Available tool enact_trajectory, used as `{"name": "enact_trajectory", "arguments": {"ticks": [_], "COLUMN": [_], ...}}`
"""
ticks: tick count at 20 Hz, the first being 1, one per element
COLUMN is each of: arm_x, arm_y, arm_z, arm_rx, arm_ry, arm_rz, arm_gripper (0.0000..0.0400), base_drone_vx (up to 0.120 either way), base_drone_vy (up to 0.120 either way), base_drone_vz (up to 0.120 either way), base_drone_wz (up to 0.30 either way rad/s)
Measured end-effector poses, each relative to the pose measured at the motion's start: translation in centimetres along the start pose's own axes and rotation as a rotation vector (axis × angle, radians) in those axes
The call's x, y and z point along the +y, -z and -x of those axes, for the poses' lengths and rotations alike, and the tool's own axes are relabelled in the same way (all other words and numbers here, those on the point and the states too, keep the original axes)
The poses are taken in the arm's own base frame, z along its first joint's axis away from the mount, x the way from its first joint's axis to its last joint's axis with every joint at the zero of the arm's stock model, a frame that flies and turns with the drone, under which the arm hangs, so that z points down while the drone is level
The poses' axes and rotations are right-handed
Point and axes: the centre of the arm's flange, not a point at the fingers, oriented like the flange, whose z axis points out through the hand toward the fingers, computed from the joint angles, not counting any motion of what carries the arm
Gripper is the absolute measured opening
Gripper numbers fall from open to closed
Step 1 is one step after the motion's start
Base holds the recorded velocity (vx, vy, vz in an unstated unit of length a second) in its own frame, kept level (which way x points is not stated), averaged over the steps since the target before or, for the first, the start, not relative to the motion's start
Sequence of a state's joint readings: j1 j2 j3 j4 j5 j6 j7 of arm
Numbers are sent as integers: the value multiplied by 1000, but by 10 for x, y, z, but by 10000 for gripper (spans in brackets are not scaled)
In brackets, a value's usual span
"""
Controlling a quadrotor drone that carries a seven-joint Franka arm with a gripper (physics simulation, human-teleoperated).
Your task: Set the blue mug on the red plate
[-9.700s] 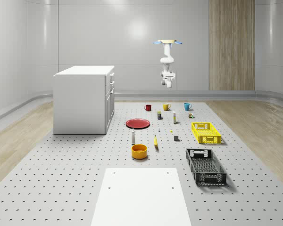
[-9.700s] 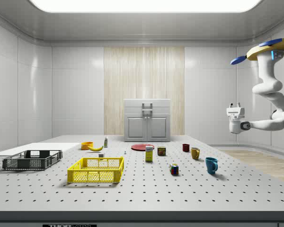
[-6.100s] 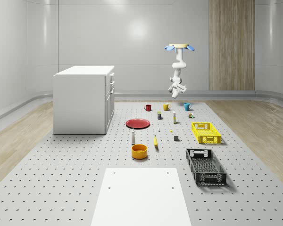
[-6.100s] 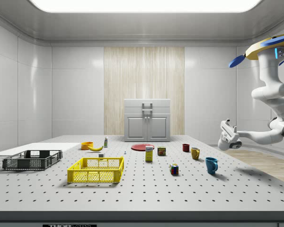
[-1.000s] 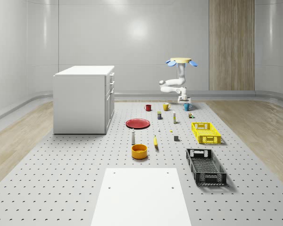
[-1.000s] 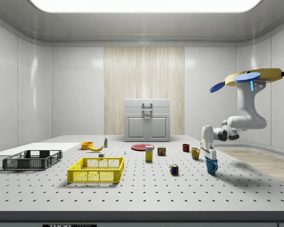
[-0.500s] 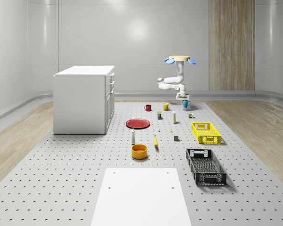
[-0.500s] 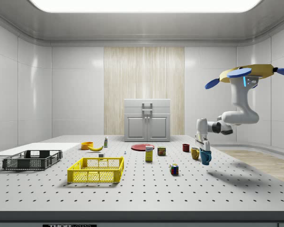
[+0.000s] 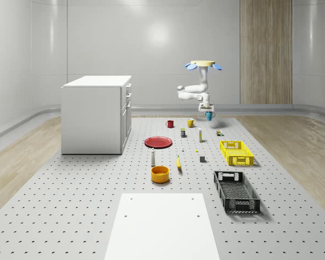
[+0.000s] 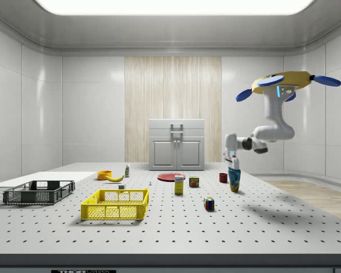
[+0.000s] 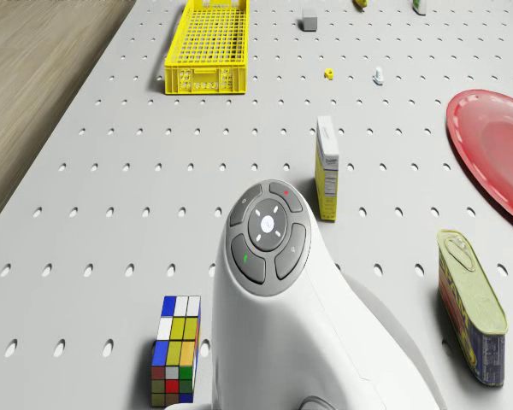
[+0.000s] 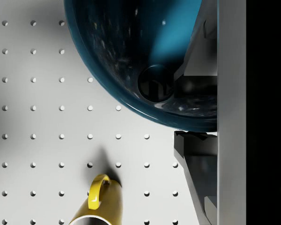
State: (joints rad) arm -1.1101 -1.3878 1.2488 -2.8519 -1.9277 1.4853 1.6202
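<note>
Side view | hand (image 10: 234,168) clamped on blue mug (image 10: 234,180) | mug hangs under hand, above table (image 10: 176,227)

I see an evenly bright scene, lit from a big ceiling panel (image 10: 173,5) glowing along the top edge of the side view. A soft glare patch sits on the back wall (image 9: 158,33) at upper centre of the whole-scene view. Shadows on the table (image 10: 273,227) are faint and diffuse. In the wrist view the blue mug (image 12: 131,51) carries small speckled highlights, the yellow mug (image 12: 100,201) throws a soft smudge of shadow, and the right side of the frame is black.
</note>
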Motion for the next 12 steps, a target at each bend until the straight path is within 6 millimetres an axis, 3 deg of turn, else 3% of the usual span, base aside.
{"name": "enact_trajectory", "arguments": {"ticks": [7, 12], "arm_x": [0, 0], "arm_y": [0, 0], "arm_z": [0, 0], "arm_rx": [0, 0], "arm_ry": [0, 0], "arm_rz": [0, 0], "arm_gripper": [100, 100], "base_drone_vx": [120, 120], "base_drone_vy": [-120, -120], "base_drone_vz": [120, 8], "base_drone_wz": [0, 0]}}
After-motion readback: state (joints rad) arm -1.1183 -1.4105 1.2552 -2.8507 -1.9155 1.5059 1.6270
